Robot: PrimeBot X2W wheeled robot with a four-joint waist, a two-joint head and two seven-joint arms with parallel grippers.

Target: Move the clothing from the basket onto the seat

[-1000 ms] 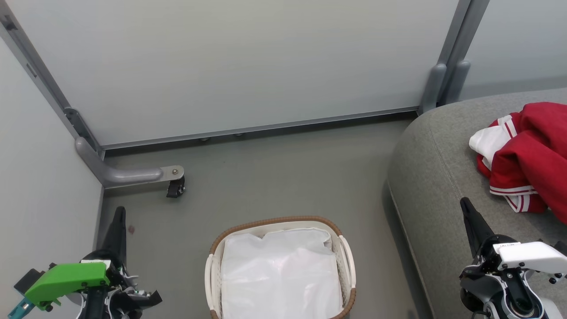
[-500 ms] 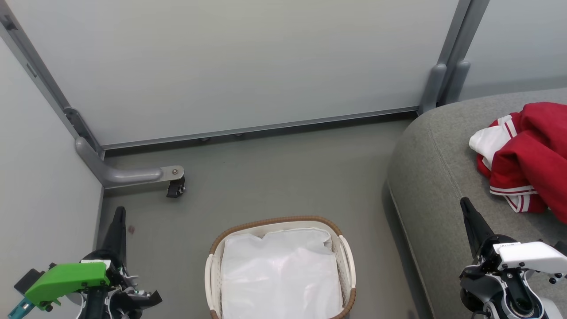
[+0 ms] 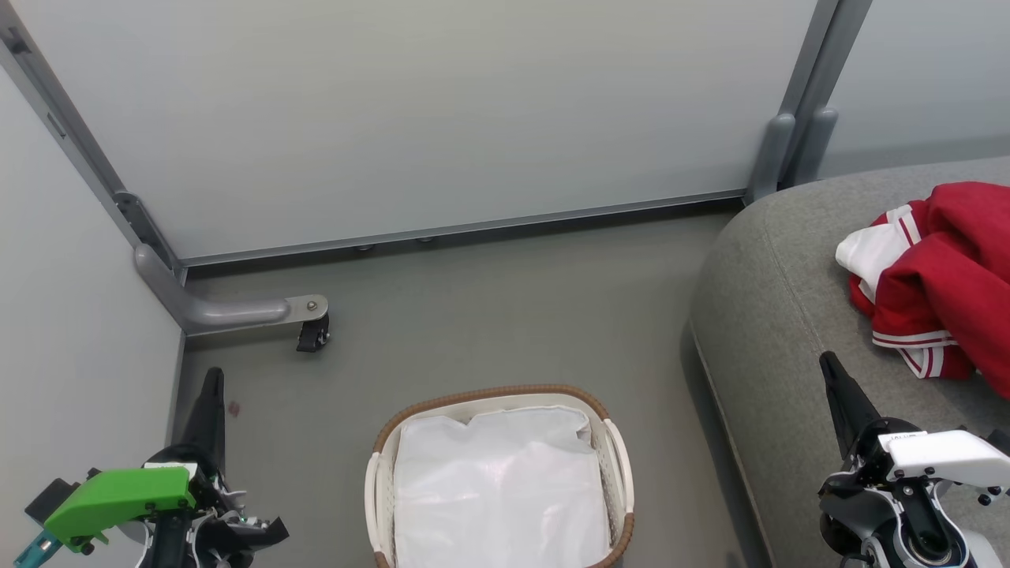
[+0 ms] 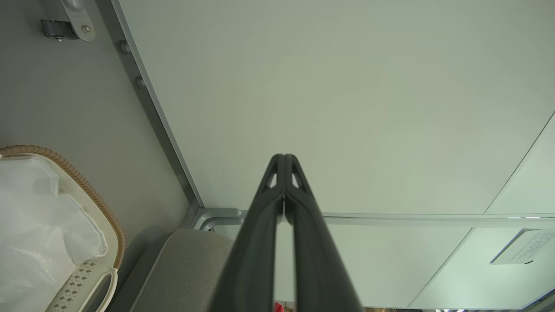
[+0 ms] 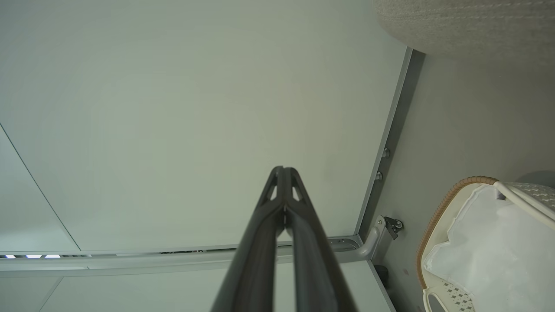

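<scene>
The red clothing (image 3: 943,276) with white stripe trim lies heaped on the grey seat (image 3: 777,315) at the right. On the floor at the bottom centre stands the white basket (image 3: 499,404) with its brown woven rim; inside it I see just the white liner (image 3: 497,489). My left gripper (image 3: 211,377) is shut and holds nothing, low at the left beside the wall. My right gripper (image 3: 828,363) is shut and holds nothing, over the seat's front edge, below and left of the clothing. Both wrist views show tips pressed together: the left gripper (image 4: 284,157), the right gripper (image 5: 282,169).
Pale partition panels (image 3: 410,110) close off the back and left. A grey bracket foot with a black caster (image 3: 313,334) sticks out onto the floor at the left. Grey floor (image 3: 489,308) lies between the basket and the panels. The basket (image 4: 93,203) and basket (image 5: 438,216) also edge the wrist views.
</scene>
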